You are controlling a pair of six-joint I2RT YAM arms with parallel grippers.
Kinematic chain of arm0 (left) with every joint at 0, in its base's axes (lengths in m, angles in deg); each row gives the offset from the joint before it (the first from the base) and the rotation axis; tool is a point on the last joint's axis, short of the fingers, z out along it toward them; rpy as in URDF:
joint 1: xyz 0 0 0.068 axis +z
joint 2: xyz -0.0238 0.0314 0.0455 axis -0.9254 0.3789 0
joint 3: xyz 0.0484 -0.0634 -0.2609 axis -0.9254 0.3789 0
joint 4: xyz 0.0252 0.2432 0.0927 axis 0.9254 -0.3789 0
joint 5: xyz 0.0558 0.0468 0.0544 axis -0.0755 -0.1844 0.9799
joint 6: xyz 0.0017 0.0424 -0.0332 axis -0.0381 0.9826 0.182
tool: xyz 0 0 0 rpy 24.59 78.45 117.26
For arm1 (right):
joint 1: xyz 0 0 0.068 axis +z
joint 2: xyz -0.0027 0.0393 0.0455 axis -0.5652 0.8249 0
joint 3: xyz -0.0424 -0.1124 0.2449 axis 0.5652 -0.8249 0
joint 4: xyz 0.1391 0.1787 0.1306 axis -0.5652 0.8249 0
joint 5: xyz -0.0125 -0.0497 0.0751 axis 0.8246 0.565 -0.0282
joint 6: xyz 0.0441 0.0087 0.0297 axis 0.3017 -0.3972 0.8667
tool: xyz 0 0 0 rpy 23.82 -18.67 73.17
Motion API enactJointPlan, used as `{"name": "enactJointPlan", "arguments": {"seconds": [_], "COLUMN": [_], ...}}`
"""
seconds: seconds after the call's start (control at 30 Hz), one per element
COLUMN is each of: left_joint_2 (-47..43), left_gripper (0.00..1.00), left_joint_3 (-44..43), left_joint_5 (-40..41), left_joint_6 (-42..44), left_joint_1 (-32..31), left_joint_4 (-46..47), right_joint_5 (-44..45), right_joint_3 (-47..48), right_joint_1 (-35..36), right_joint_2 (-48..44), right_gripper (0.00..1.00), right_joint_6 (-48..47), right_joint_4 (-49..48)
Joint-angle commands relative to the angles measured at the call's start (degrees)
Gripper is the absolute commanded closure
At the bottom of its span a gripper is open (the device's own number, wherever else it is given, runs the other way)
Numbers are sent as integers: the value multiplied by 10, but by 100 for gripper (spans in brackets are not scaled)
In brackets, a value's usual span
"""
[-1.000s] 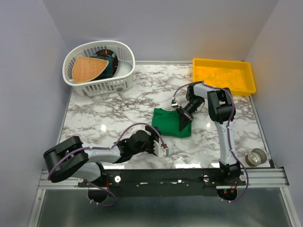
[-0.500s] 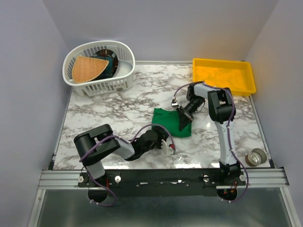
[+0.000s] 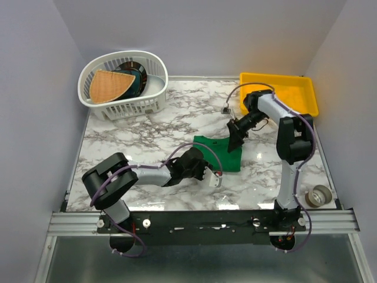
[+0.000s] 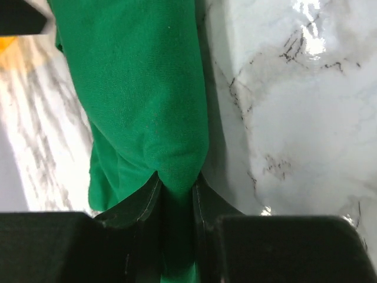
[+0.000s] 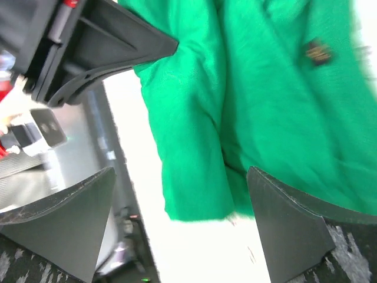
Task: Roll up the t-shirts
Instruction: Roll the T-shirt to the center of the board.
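Note:
The green t-shirt [image 3: 227, 156] lies folded in a rough rectangle on the marble table, right of centre. My left gripper [image 3: 210, 170] is at its near-left edge. In the left wrist view the left gripper [image 4: 177, 188] is shut on a pinched fold of the t-shirt [image 4: 141, 88]. My right gripper [image 3: 236, 136] hovers over the shirt's far right corner. In the right wrist view the right gripper [image 5: 182, 230] stands wide open, with the t-shirt [image 5: 265, 88] below it and nothing between the fingers. The left gripper [image 5: 88, 41] shows at the top left of that view.
A white laundry basket [image 3: 147, 100] holding a tan cloth and a dark dish stands at the back left. At the back right sits a yellow tray [image 3: 277, 94]. A metal cup stands at the near right corner.
My right gripper has let go of the shirt, opened wide and drawn back toward the far right. My left gripper has moved right and closed on the shirt's near edge.

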State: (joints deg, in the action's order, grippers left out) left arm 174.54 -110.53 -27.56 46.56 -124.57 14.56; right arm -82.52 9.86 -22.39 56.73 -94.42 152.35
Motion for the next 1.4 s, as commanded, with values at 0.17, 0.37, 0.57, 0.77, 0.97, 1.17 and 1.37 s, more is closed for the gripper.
{"name": "enactJointPlan", "arguments": {"seconds": [0.17,0.37,0.57,0.77,0.97,1.17,1.37], "left_joint_2": [26,68,88,102,108,107,108], "left_gripper": [86,87,87,87,87,87,86], "left_joint_3": [-178,-259,-299,-313,-314,-315,-318], "left_joint_5": [-234,-288,-314,-322,-324,-333,-345], "left_joint_6": [-58,-69,-77,-102,-113,-116,-108], "left_joint_1": [75,102,104,105,106,117,129], "left_joint_4": [-345,-421,-452,-460,-455,-461,-473], "right_joint_5": [131,78,114,130,200,247,310], "right_joint_3": [-361,-699,-726,-701,-686,-687,-709], "right_joint_1": [-33,-28,9,25,108,135,160], "right_joint_2": [-501,-898,-947,-858,-745,-667,-623], "right_gripper": [0,0,0,1,3,3,4], "right_joint_6": [-2,-76,-93,-111,-87,-96,-115], "right_joint_4": [-514,-685,-619,-608,-622,-673,-742]}}
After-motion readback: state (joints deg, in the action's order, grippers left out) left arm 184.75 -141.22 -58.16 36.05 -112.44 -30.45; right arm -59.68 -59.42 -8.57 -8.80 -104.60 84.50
